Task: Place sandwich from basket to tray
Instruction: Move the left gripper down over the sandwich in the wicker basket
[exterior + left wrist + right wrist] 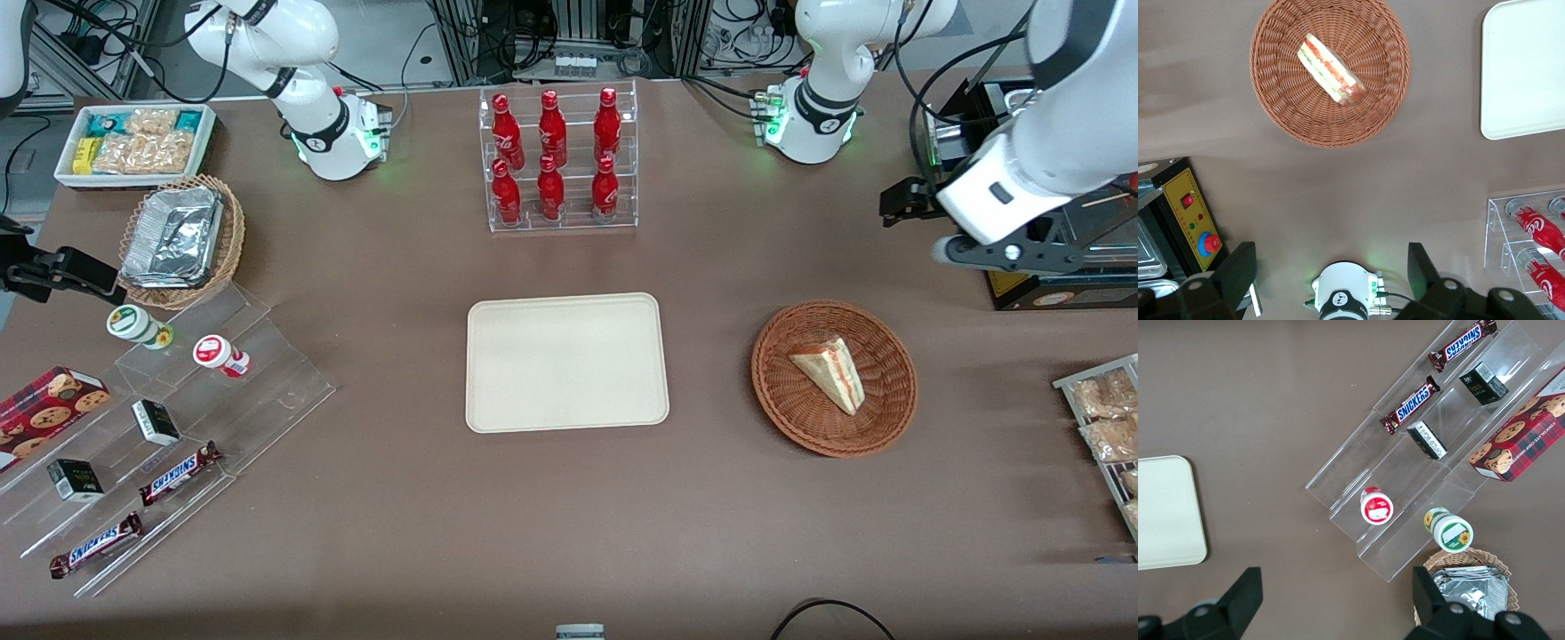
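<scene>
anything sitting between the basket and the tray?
Nothing: only bare brown table between the basket holding the sandwich and the tray, clearest in the front view. The open gripper hangs above the table, away from both.

Six red bottles point(556, 160) stand in a clear rack point(560, 158) on my brown table point(356, 516). Candy bars point(180, 472) and small cartons point(156, 422) lie on a clear stepped stand point(178, 436), near a tan basket of foil containers point(178, 238).

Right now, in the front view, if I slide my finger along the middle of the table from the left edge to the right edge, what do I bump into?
Clear stepped display → tray → basket holding the sandwich. The left arm's gripper hangs open above the table, farther from the camera than the basket, toward the working arm's end.
</scene>
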Tool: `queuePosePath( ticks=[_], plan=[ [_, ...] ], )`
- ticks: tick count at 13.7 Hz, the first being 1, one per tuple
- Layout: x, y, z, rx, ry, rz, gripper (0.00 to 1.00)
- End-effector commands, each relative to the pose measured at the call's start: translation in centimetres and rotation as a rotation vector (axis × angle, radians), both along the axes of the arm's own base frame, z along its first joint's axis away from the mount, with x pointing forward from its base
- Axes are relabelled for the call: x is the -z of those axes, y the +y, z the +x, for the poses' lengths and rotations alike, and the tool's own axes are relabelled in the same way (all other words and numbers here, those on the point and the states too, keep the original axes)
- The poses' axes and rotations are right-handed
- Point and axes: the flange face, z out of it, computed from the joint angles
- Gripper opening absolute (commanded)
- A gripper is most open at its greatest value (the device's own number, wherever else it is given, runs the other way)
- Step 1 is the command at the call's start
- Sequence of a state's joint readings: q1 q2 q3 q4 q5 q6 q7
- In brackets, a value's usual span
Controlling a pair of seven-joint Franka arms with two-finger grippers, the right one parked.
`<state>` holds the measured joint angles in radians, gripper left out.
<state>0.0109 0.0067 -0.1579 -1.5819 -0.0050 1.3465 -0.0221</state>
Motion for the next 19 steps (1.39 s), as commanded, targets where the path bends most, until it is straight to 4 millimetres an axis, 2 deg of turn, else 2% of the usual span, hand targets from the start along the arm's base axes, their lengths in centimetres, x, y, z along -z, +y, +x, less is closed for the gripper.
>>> queuePosePath(
  ticks=[1, 3, 5, 9, 14, 17, 19],
  plan=[
    [-1.0, 1.0, -0.4, 0.005, -0.003, -0.027, 1.00],
    [0.2, 1.3, 0.0, -0.016, 0.023, -0.002, 1.00],
    [2.7, 1.7, 0.7, -0.029, 0.040, -0.001, 1.00],
    [9.7, 1.7, 1.1, -0.029, 0.029, 0.001, 1.00],
    [20.4, 1.9, 0.3, -0.037, -0.079, -0.006, 1.00],
    [22.9, 1.9, 0.9, -0.171, -0.122, 0.008, 1.00],
    [24.5, 1.8, 1.8, -0.365, -0.149, 0.031, 1.00]
  ],
)
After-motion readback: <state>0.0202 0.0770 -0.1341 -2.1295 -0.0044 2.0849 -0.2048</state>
